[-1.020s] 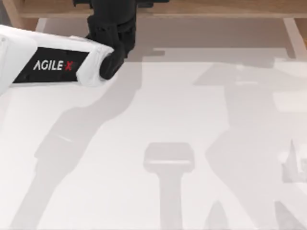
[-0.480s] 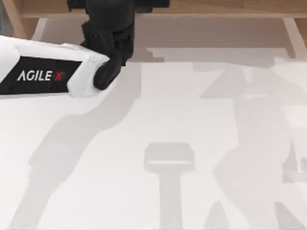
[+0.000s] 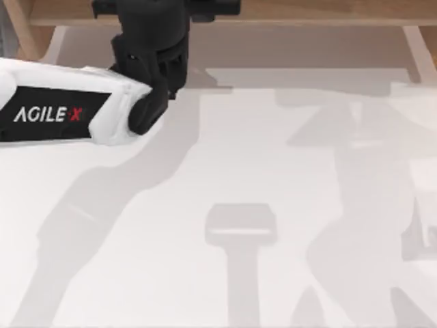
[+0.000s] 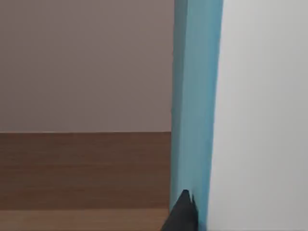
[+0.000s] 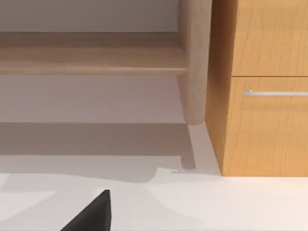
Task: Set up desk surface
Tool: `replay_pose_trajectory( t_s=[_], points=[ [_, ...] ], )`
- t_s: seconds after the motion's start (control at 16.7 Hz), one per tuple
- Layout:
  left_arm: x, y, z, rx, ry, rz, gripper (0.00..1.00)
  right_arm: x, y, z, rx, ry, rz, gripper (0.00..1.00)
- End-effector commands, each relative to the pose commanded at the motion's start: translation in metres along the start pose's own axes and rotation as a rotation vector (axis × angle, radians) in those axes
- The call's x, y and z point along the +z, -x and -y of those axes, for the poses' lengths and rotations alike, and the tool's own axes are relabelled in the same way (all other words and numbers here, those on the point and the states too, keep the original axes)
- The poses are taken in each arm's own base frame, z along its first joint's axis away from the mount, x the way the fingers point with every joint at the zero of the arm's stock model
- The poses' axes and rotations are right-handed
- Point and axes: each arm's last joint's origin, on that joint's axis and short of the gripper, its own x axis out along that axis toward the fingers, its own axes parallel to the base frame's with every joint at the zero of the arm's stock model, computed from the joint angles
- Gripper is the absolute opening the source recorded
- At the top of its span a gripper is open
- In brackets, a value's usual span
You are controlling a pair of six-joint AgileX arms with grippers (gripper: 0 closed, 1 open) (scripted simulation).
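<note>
The desk surface (image 3: 273, 157) is a broad plain white top crossed by grey shadows. My left arm comes in from the left, and my left gripper (image 3: 156, 27) is black and pushed up against the wooden shelf frame (image 3: 307, 12) at the back. In the left wrist view, a black tip of that gripper (image 4: 182, 216) sits against an upright blue panel (image 4: 195, 110), with a white face beside it and brown wood behind. In the right wrist view, a black part of my right gripper (image 5: 91, 214) hovers low over the white desk surface (image 5: 216, 202).
In the right wrist view, a light wooden drawer unit (image 5: 264, 120) with a metal handle (image 5: 274, 93) stands on the desk, beside a round shelf post (image 5: 195, 62). The shelf's low board (image 5: 91, 60) runs along the back.
My left arm has drawn back toward the left while its black wrist edged away from the shelf. The shadows on the right side of the desk have drifted right.
</note>
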Motion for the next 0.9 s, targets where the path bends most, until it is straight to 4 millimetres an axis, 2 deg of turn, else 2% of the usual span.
replay_pose_trajectory(
  t_s=[0.18, 0.36, 0.66, 0.9],
  points=[
    [0.006, 0.02, -0.01, -0.043, -0.079, -0.001, 0.0, 0.0, 0.0, 0.0, 0.0, 0.0, 0.0, 1.0],
    [0.012, 0.047, -0.031, -0.089, -0.205, -0.001, 0.0, 0.0, 0.0, 0.0, 0.0, 0.0, 0.0, 1.0],
    [0.01, 0.094, -0.081, -0.158, -0.477, 0.001, 0.0, 0.0, 0.0, 0.0, 0.0, 0.0, 0.0, 1.0],
    [-0.007, 0.122, -0.125, -0.193, -0.722, -0.021, 0.0, 0.0, 0.0, 0.0, 0.0, 0.0, 0.0, 1.0]
  ],
)
